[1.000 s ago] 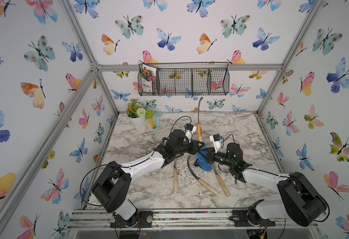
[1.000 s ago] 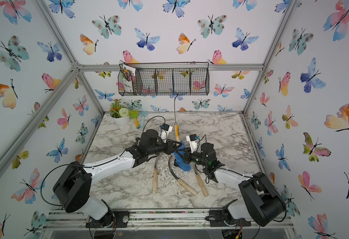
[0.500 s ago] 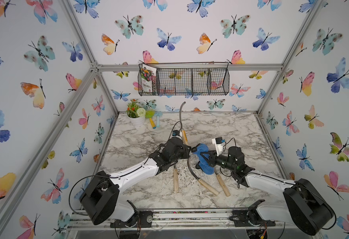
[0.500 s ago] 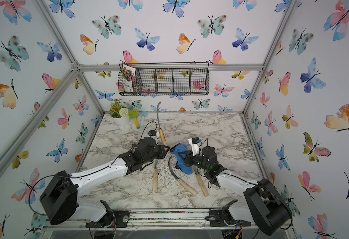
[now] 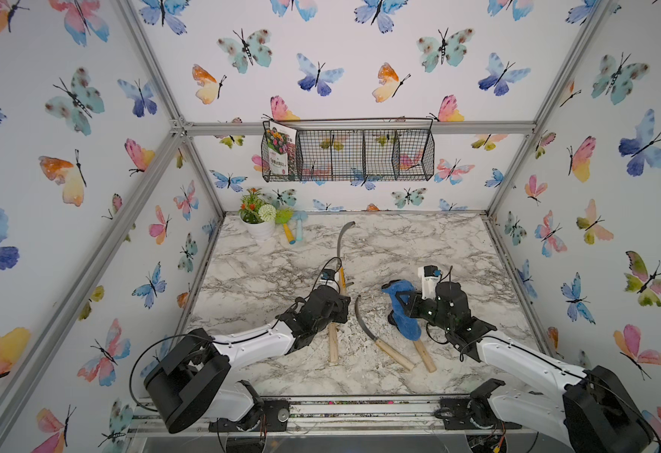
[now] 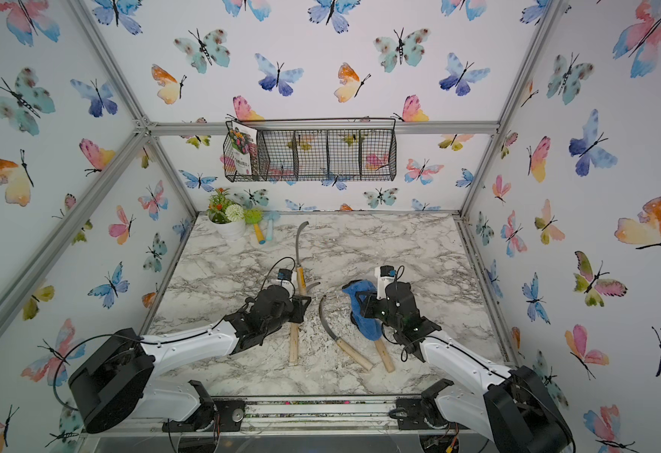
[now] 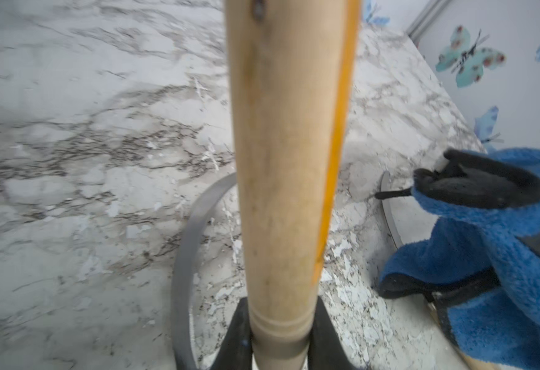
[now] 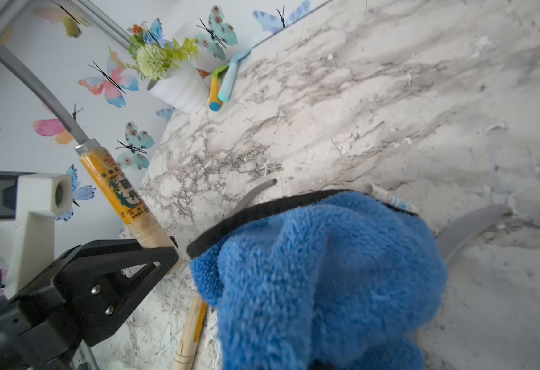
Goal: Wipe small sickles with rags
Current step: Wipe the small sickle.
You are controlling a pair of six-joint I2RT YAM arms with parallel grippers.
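**Sickle and rag held apart over the marble table**

The left gripper (image 5: 341, 305) is closed tightly on the butt end of the handle of the raised sickle (image 5: 340, 251). Its curved blade is pointed toward the back wall. The right gripper (image 5: 407, 304) is clamped on the blue rag (image 5: 406, 328), which hangs down clear of the raised blade. Three more sickles are laid on the marble table (image 5: 419, 243) between the arms:

- the left sickle (image 5: 333, 345), partly hidden under the left gripper;
- the middle sickle (image 5: 393, 355), with its blade exposed;
- the right sickle (image 5: 425, 355), with its blade covered by the rag.

Contact between the rag and that blade cannot be determined.
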